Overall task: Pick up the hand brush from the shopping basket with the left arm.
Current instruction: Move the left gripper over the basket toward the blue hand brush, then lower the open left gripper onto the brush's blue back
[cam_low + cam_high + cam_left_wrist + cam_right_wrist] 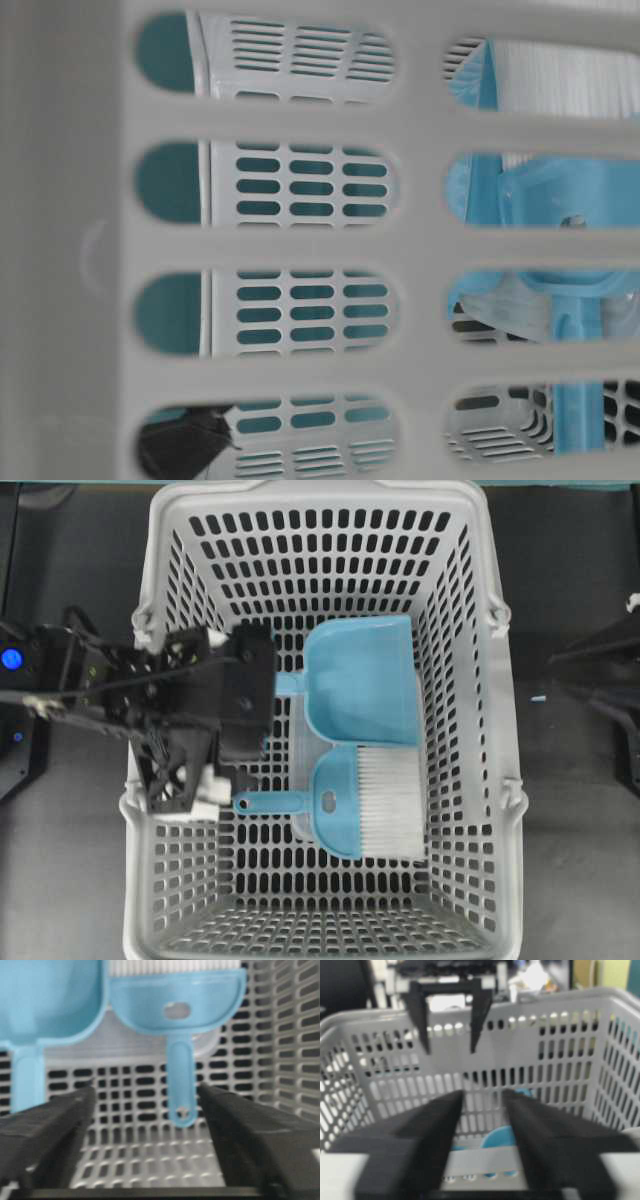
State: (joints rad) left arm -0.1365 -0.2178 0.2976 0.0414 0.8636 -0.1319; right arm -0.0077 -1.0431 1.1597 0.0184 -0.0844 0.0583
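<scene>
One bristled hand brush (350, 802), slotted shopping basket (455, 670)

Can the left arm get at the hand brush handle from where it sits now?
Probably yes: the left gripper is open, the hand brush handle lies between its fingers, nothing blocking; the dustpan sits aside.

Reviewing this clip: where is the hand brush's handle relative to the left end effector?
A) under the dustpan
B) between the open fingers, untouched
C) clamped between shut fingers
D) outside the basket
B: in the left wrist view the hand brush handle hangs between the spread fingers of the left end effector, touching neither.
</scene>
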